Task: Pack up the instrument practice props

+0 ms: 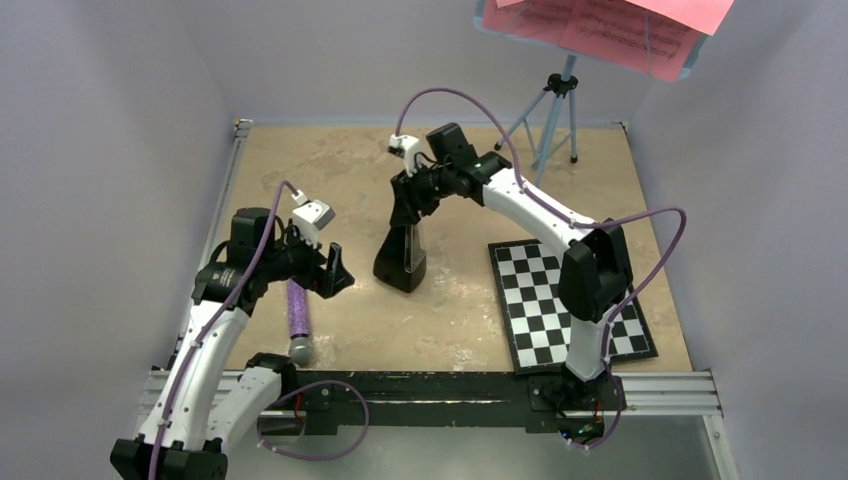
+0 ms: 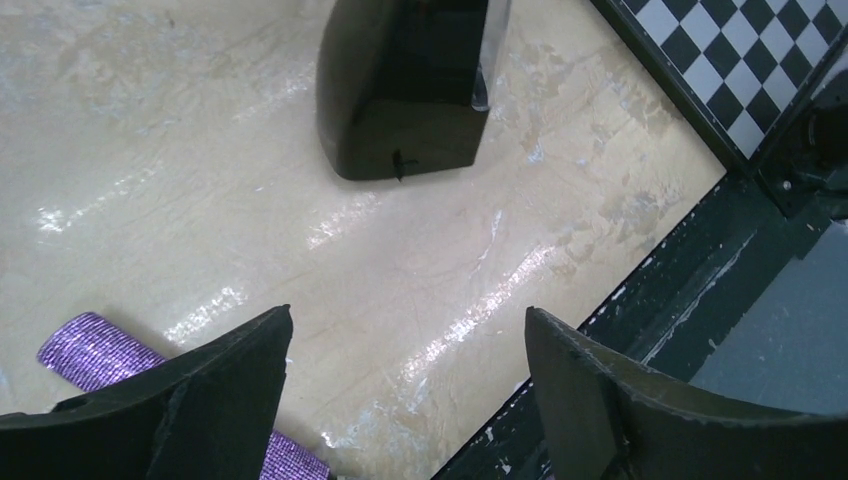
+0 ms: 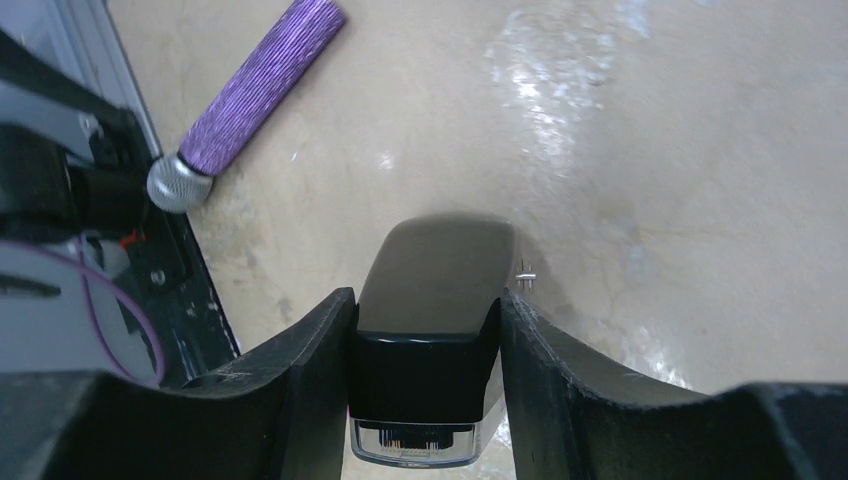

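Note:
The black pyramid-shaped metronome [image 1: 401,262] with its clear cover is tilted above the tan table's middle. My right gripper [image 1: 408,208] is shut on its top; in the right wrist view both fingers press the metronome [image 3: 432,300] on its sides. My left gripper [image 1: 333,270] is open and empty to the left of it, and its wrist view shows the metronome [image 2: 405,90] ahead. The light-blue music stand [image 1: 552,110] stands at the back right on tripod legs. Pink sheet-music pages [image 1: 610,28] lie on its desk.
A purple glitter microphone [image 1: 297,318] lies on the table under my left arm; it also shows in the right wrist view [image 3: 250,100] and the left wrist view [image 2: 95,350]. A black-and-white checkered board [image 1: 566,300] lies at the front right. A black rail [image 1: 450,385] runs along the near edge.

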`<act>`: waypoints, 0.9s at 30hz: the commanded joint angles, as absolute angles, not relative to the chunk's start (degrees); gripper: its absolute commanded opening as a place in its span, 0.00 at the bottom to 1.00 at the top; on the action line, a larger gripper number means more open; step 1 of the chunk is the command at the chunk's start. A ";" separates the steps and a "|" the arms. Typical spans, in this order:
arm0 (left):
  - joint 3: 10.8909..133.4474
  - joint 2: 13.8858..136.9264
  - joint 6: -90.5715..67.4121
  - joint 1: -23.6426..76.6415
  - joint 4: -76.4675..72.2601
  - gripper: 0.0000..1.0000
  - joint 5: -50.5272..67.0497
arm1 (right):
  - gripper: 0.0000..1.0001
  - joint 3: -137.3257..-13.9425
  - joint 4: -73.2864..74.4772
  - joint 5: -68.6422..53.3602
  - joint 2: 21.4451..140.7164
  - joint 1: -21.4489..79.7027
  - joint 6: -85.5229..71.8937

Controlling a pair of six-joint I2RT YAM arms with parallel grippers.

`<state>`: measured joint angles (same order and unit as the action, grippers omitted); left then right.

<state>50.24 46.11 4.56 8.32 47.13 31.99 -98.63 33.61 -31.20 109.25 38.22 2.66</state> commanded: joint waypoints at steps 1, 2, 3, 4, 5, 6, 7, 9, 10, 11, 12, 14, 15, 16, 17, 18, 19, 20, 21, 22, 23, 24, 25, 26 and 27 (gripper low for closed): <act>51.72 51.38 5.92 11.47 44.33 0.93 34.57 | 0.00 -94.75 31.89 -28.55 107.94 32.38 -10.12; 51.85 52.51 5.70 12.82 43.73 0.94 33.68 | 0.00 -94.10 31.30 -28.90 107.93 31.52 -12.57; 51.78 53.49 5.41 14.23 43.03 0.94 32.92 | 0.00 -93.47 30.77 -29.32 108.12 30.59 -15.39; 51.90 54.53 5.41 15.75 42.37 0.94 32.42 | 0.00 -92.98 30.35 -29.57 108.33 29.73 -18.02; 52.23 55.45 5.66 16.97 41.73 0.94 32.24 | 0.00 -92.46 29.86 -29.49 108.48 29.06 -20.24; 52.52 56.33 6.38 17.88 41.06 0.94 32.90 | 0.00 -91.86 29.65 -29.22 108.54 28.48 -22.15; 52.60 57.14 6.64 18.34 40.29 0.93 33.11 | 0.00 -91.61 29.55 -28.99 108.66 28.03 -23.58; 52.80 59.14 6.61 19.41 38.36 0.93 30.99 | 0.00 -91.25 29.61 -29.09 108.87 27.35 -26.14; 52.98 60.35 6.99 19.87 37.34 0.93 29.93 | 0.00 -91.12 29.60 -29.09 108.89 26.95 -27.31; 53.00 61.50 7.40 20.34 35.92 0.93 28.76 | 0.00 -90.87 29.61 -28.97 108.96 26.65 -28.52; 52.72 62.46 8.21 20.77 33.88 0.93 27.92 | 0.00 -90.73 29.62 -28.92 109.03 26.36 -29.57; 51.41 64.45 10.15 21.84 27.84 0.94 26.84 | 0.00 -89.98 29.54 -28.75 109.12 25.80 -31.66; 50.51 65.43 11.13 22.25 25.94 0.95 26.37 | 0.00 -89.61 29.53 -28.81 109.15 25.61 -32.32; 49.94 66.53 12.20 22.58 23.02 0.95 26.26 | 0.00 -89.23 29.58 -29.01 109.12 25.38 -32.92; 49.75 67.89 13.56 22.83 21.58 0.96 26.42 | 0.00 -88.82 29.60 -29.20 109.03 25.20 -33.14; 49.67 69.07 14.76 22.99 20.29 0.96 26.64 | 0.00 -88.42 29.55 -29.45 108.88 25.00 -33.36; 49.57 70.10 16.16 23.02 19.19 0.97 26.81 | 0.00 -87.96 29.34 -29.64 108.71 24.83 -33.47; 49.22 70.79 17.39 23.03 17.89 0.98 26.93 | 0.00 -87.60 29.23 -29.65 108.58 24.74 -33.67; 48.88 71.22 19.05 23.03 17.05 0.99 27.55 | 0.00 -87.20 29.12 -29.59 108.43 24.54 -33.85; 48.59 71.71 20.73 23.03 16.74 0.99 28.31 | 0.00 -86.88 28.97 -29.30 108.21 24.36 -34.07; 48.56 72.29 22.26 23.03 16.96 0.99 28.95 | 0.00 -86.48 28.67 -28.97 108.01 24.27 -34.36; 48.53 72.68 23.71 23.03 17.34 0.99 29.71 | 0.00 -86.14 28.37 -28.74 107.68 24.11 -34.63; 48.47 73.01 25.12 23.03 17.77 0.99 30.54 | 0.00 -85.87 27.86 -28.66 107.29 24.03 -34.66; 48.37 73.17 26.65 23.03 18.25 0.99 31.48 | 0.00 -85.67 27.49 -28.29 106.73 24.04 -34.18; 48.02 73.30 28.55 23.03 18.63 0.99 32.08 | 0.00 -85.56 27.43 -27.84 105.81 24.02 -33.78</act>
<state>48.82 73.12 19.84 22.70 21.67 28.18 -87.79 24.73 -32.71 107.50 23.68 -34.65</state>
